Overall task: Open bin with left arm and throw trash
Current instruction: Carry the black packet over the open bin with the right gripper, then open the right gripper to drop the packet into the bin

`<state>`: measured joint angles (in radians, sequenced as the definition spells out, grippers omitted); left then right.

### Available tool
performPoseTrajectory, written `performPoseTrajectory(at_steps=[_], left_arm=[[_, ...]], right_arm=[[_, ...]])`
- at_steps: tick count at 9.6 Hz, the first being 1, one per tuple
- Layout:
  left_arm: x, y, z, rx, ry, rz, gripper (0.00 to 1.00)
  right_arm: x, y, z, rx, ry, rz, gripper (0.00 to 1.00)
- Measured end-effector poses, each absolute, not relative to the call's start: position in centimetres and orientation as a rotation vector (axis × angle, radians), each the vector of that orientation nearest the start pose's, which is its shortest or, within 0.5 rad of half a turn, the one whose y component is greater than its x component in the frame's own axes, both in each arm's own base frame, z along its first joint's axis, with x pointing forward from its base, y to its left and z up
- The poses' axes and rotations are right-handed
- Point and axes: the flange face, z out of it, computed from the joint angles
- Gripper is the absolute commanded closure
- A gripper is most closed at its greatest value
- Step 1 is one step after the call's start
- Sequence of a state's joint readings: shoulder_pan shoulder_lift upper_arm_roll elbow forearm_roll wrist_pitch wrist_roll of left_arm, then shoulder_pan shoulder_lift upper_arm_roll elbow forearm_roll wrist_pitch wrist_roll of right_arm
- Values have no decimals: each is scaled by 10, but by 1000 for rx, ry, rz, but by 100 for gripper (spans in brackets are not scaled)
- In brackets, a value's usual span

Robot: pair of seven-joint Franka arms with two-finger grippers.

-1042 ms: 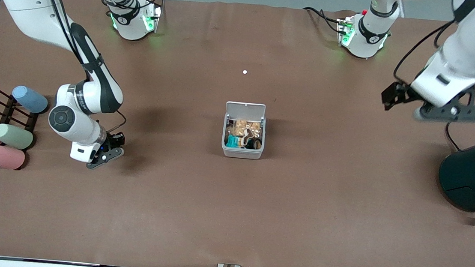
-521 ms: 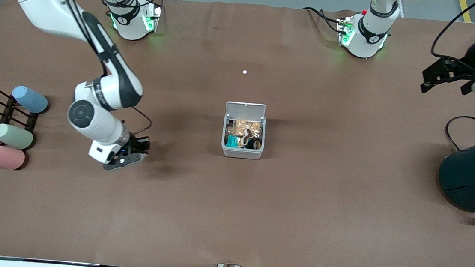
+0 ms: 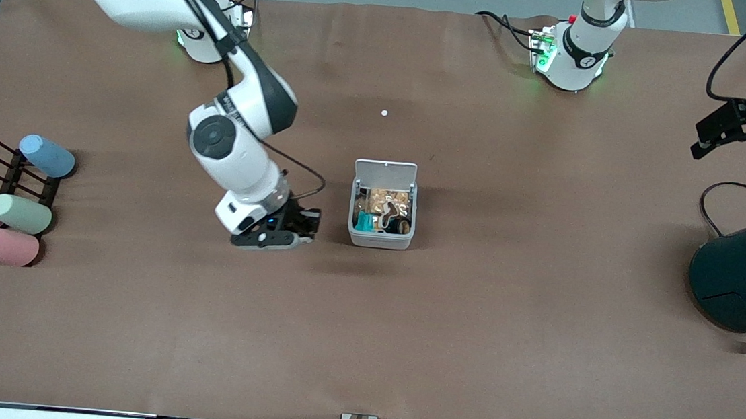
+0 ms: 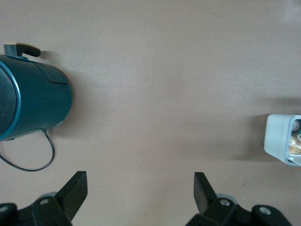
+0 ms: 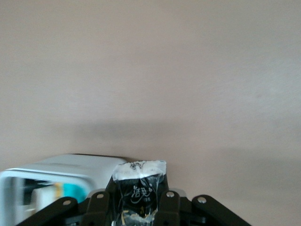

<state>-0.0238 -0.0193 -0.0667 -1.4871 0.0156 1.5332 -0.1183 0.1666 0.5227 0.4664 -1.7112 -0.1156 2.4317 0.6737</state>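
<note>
The bin (image 3: 380, 238) stands mid-table with its white lid (image 3: 386, 171) flipped up and several bits of trash inside. My right gripper (image 3: 302, 225) hangs low beside the bin, toward the right arm's end of the table. In the right wrist view it (image 5: 139, 202) is shut on the black shiny wrapper (image 5: 138, 186), with the bin's rim (image 5: 61, 165) close by. My left gripper (image 3: 731, 133) is open and empty, up over the left arm's end of the table. It also shows in the left wrist view (image 4: 139, 188), with the bin (image 4: 280, 141) farther off.
A big dark teal cylinder (image 3: 745, 272) with a looped cable lies at the left arm's end, and also shows in the left wrist view (image 4: 33, 96). Pastel cylinders (image 3: 20, 214) and a dark rack (image 3: 12, 171) sit at the right arm's end. A small white dot (image 3: 384, 112) lies toward the bases.
My right gripper has moved from near the pastel cylinders to just beside the bin. My left gripper has drawn away toward the table's edge at its own end.
</note>
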Motion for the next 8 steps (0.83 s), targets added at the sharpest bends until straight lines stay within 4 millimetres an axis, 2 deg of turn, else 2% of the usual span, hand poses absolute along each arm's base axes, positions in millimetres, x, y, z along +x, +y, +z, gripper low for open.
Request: performPoseTrajectory(at_steps=[2,4,5,6,7,8], left_arm=[[553,-52,662,-3131,-36,-84,0],[552,-53,667,-3131,-3,-96,0],[550,-52,670,-3130,29,-94,0],[548,-51,672,-3130,37,-88,0],[545,-51,675,-3129,38,-91,0],[543,-51,677,-3129,39,-85,0]], right_arm=[[562,417,347,-2843,175,-156,65],[546,456,336,-2820,227,-105,60],[542,470,328,-2815,231,-85,46],[540,476,322,-2814,232,-72,25],[541,476,318,-2816,237,-67,11],[543,474,317,-2818,242,-69,8]])
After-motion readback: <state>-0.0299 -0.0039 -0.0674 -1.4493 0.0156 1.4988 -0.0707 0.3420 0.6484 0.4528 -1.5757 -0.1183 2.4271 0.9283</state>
